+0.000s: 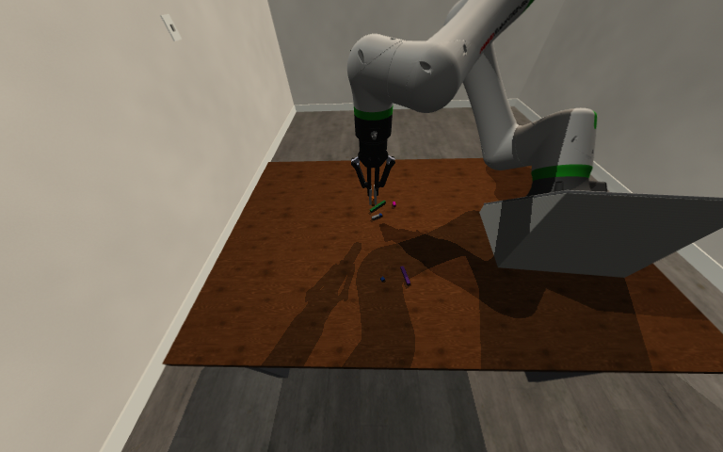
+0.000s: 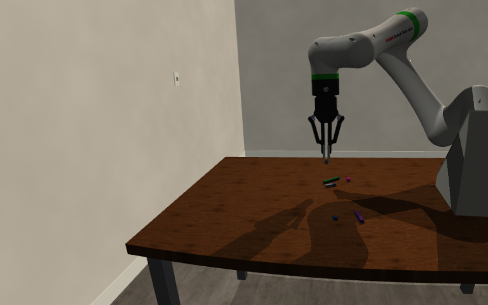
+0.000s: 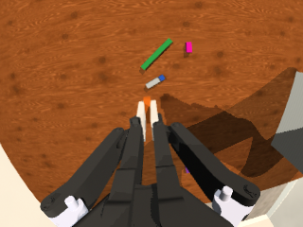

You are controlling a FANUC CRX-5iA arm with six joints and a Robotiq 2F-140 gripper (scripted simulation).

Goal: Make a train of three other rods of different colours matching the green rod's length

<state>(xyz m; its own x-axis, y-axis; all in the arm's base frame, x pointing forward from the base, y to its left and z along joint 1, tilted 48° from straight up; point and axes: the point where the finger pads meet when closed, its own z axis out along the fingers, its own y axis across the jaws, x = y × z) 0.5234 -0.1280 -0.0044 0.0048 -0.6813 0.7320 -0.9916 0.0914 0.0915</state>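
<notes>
My gripper [image 1: 373, 198] hangs above the table and is shut on a small orange rod [image 3: 147, 100], which peeks out between the fingertips; the gripper also shows in the exterior view [image 2: 326, 158]. Just below and in front lies the green rod [image 1: 377, 206] [image 2: 331, 180] [image 3: 157, 55]. Next to it lies a grey rod [image 3: 151, 82] [image 1: 377, 216] with a small blue rod [image 3: 162, 78] at its end. A magenta rod [image 1: 393, 203] [image 3: 188, 47] lies right of the green one. A second blue rod [image 1: 382, 279] and a purple rod [image 1: 406, 275] lie nearer the front.
A large grey box [image 1: 597, 229] stands at the table's right side next to the arm's base. A wall runs along the left of the table.
</notes>
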